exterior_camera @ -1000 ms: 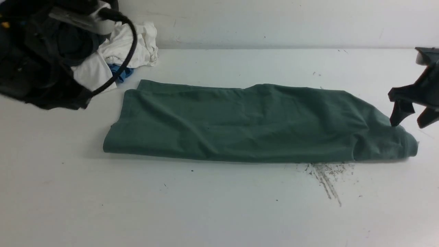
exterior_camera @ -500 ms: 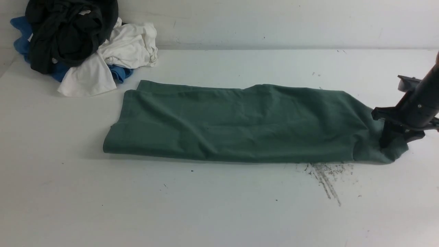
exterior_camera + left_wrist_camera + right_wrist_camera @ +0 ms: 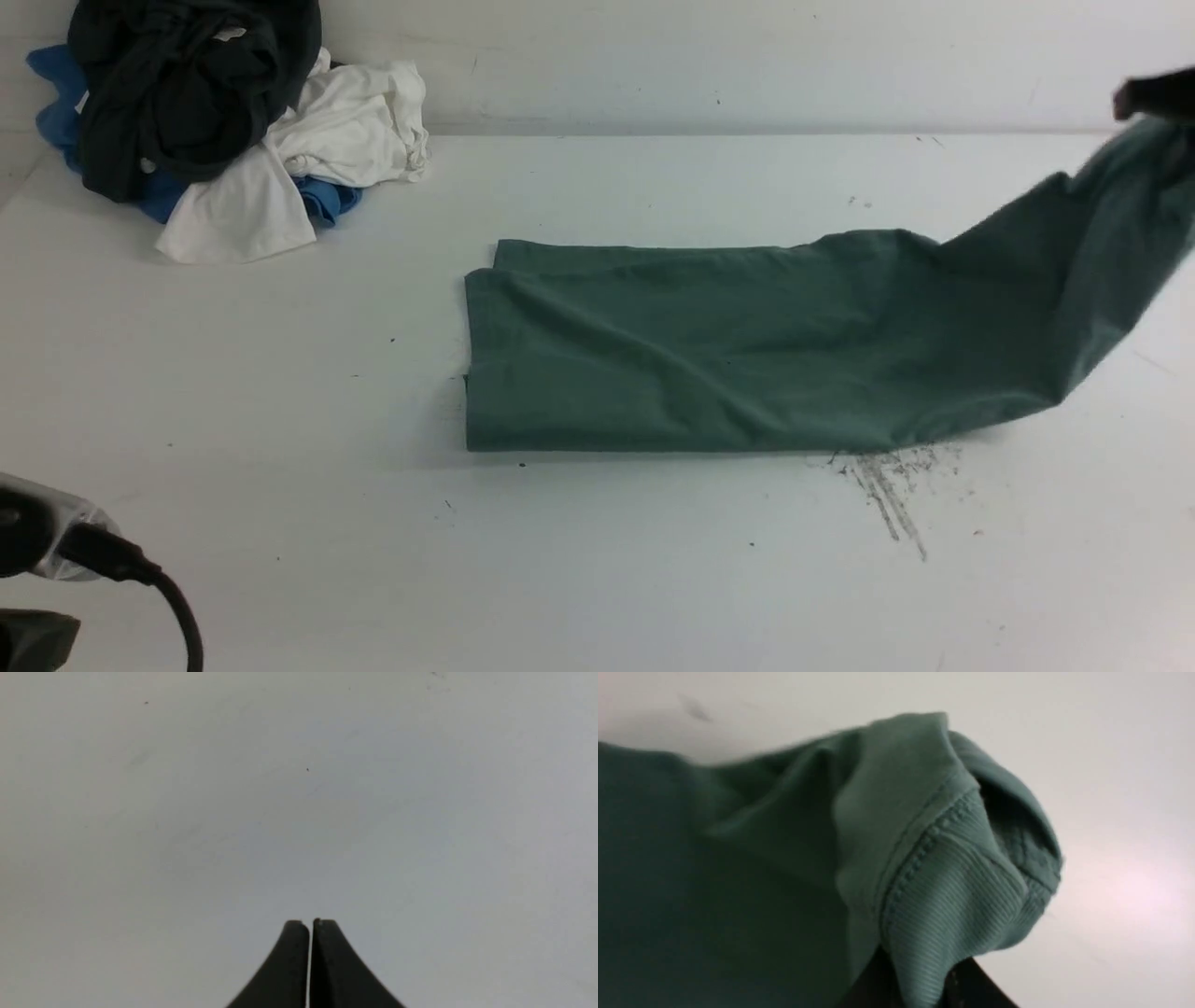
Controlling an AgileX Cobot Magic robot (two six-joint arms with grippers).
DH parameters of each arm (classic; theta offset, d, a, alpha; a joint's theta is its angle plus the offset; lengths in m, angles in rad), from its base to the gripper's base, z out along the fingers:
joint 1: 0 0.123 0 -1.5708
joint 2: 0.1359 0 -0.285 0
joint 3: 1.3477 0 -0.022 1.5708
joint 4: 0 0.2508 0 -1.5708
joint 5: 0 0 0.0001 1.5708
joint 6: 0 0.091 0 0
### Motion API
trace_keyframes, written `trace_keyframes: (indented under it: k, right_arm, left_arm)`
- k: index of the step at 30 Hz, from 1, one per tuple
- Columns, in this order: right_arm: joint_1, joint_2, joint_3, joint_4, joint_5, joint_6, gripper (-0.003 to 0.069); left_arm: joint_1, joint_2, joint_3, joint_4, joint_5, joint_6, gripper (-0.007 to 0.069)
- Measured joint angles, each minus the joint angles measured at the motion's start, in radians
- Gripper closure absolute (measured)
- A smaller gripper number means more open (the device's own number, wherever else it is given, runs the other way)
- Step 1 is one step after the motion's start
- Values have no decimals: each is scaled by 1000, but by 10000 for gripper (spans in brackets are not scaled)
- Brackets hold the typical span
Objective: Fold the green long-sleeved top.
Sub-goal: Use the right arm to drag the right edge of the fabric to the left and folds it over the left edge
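From the front, the green long-sleeved top point(image 3: 709, 355) lies as a long folded band across the middle of the white table point(image 3: 280, 420). Its left end is flat and squared. Its right end rises off the surface in a taut slope toward the upper right edge. There my right gripper point(image 3: 1153, 93) shows only as a dark blur at the top of that slope, well above the table. I think that is my fingers, but the blur is too heavy to read the jaws here. My left arm point(image 3: 37, 551) sits low in the near left corner, well apart from the top, with its black cable point(image 3: 177, 607) curling down beside it. A heap of clothes lies in the far left corner: a black garment point(image 3: 187, 93) on top, a white one point(image 3: 345, 121) beside it, and blue cloth point(image 3: 56, 103) underneath. Dark scuff marks point(image 3: 887, 495) streak the table just in front of the top's lifted part.

In the left wrist view, my left gripper point(image 3: 310, 924) points over bare table. Its two dark fingers are pressed together with only a hairline between them, and they hold nothing.

In the right wrist view, my fingers point(image 3: 971, 984) are clamped on a ribbed, stitched edge of the top, and the cloth bunches over them and hangs away above the table.
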Motion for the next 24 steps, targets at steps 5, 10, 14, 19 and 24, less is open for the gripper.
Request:
trace_keyframes:
  k: [5,10,14,19,24]
  right_arm:
    - [217,23,-6,266,-43,-69,631]
    - [412,159,-6,418,-183,-131,631]
    - [492,286,-4,516,-286,-151,631]
    - [520,363,1,677,-376,-259,575]
    - [520,367,-1,877,-384,-406,434]
  left_arm:
    - [0,85,20,-53,-99,-23,631]
    - [0,141,17,-93,-102,-22,631]
    - [0,145,17,-108,-102,-18,631]
    - [0,145,17,-108,-102,-17,631]
    - [0,145,17,-108,-108,-15,631]
